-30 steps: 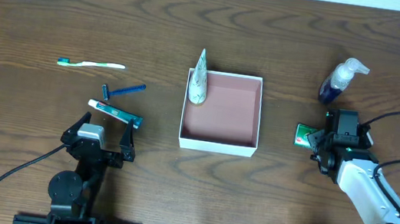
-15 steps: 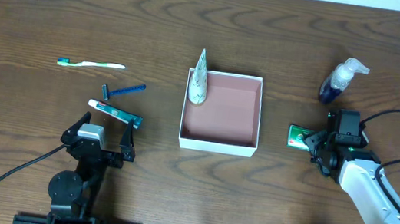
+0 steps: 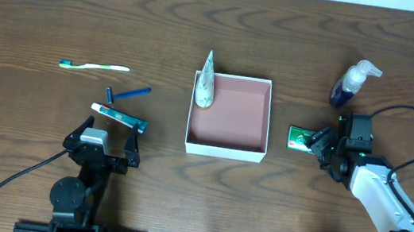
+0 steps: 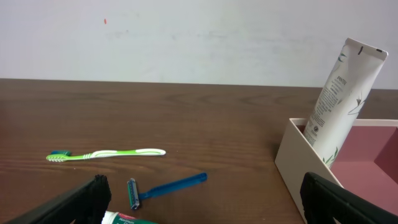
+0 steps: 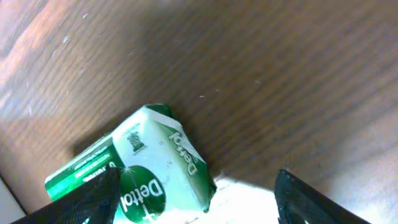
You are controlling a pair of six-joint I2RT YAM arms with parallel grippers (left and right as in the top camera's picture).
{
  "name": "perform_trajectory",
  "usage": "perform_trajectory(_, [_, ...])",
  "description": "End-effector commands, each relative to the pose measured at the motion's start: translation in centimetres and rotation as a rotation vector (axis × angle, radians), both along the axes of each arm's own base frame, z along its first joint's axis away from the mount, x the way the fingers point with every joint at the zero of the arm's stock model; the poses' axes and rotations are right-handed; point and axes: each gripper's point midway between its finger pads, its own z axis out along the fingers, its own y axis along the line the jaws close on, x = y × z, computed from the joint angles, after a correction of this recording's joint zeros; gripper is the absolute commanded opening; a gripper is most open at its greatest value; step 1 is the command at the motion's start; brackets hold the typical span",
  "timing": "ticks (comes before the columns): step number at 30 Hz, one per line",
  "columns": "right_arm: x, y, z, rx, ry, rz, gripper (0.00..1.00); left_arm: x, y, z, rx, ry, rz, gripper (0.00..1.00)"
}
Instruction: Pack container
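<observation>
**Overhead view, read from the left edge.** A toothbrush is lying flat in the upper left. Below it a blue razor and a toothpaste tube are lying just ahead of my left hand. That hand is resting low in the frame with its jaws spread wide and nothing between them.

At centre the container is sitting square to the frame, open side up. A tube is leaning in its upper left corner, and the rest of its pinkish floor is showing bare.

Just right of the container's right wall, with a thin strip of table between, a green soap box is lying with its long axis running roughly left to right, slightly tilted. My right hand is sitting at the box's right end. In the right wrist view the box is lying toward one finger with a gap toward the other, so I cannot tell whether the hand is clamping it or only touching it. A pump bottle is standing above and to the right.

**Relation I am steering by:** the container is lying straight left of the right hand in the frame, with the soap box between them. I am therefore judging the right arm the nearer one, and the coming move as a short leftward carry over the wall.
</observation>
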Motion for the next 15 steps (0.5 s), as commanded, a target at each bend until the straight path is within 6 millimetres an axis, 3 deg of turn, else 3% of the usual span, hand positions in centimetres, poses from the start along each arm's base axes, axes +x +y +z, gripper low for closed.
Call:
perform_trajectory(1, [-1.4,0.2,-1.3,-0.065,0.075,0.201,0.74,-0.1,-0.2,-1.5,0.001,0.043,-0.016,0.98])
perform_trajectory(4, [-0.9,0.5,-0.8,-0.077,0.067,0.264,0.74,-0.1,-0.2,-1.5,0.001,0.044,-0.016,0.98])
perform_trajectory(8, [0.2,0.8,0.2,-0.098,0.037,0.358,0.82,-0.1,-0.2,-1.5,0.001,0.044,-0.016,0.98])
perform_trajectory(15, [3.5,1.3,3.8,-0.198,-0.049,0.564,0.95,-0.1,-0.2,-1.5,0.001,0.044,-0.016,0.98])
